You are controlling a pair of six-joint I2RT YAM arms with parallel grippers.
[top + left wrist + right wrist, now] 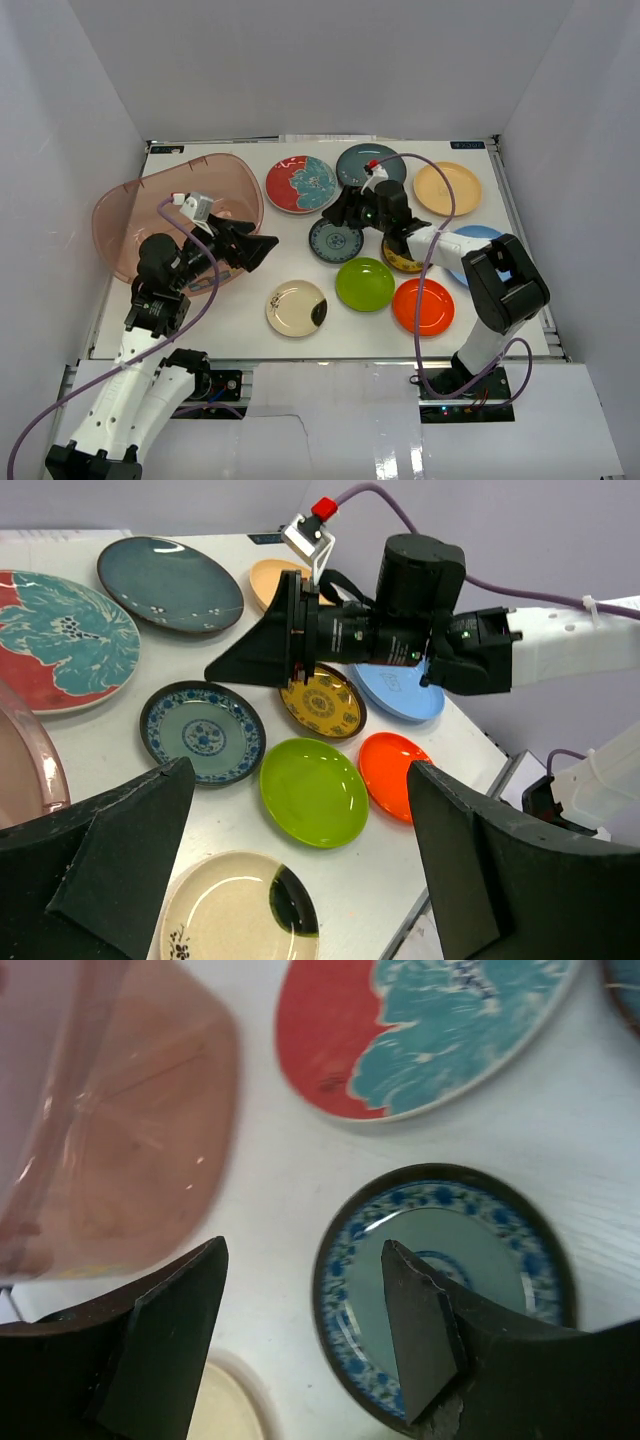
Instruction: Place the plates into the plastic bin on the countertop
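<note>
Nothing looks done yet: the left claw (262, 247) and right claw (302, 1255) both gape wide and empty, the right over the blue-rimmed plate (336, 240), and all nine plates (364, 284), cream plate (297, 307) nearest to teal plate (370, 163) farthest, lie on the countertop (240, 300), none seen in the one bin (112, 225) far left

no word, number or brand can be read in any of the views. a small dark strip (466, 146) lies at the far right edge of the worktop (240, 300) and seems to carry pale lettering, too small to make out from above. in the right wrist view the red-and-teal plate (420, 1030) bears a short dark scrawl (325, 1083) on its red part (it may be a signature or a maker's mark, but the letters cannot be told).
</note>
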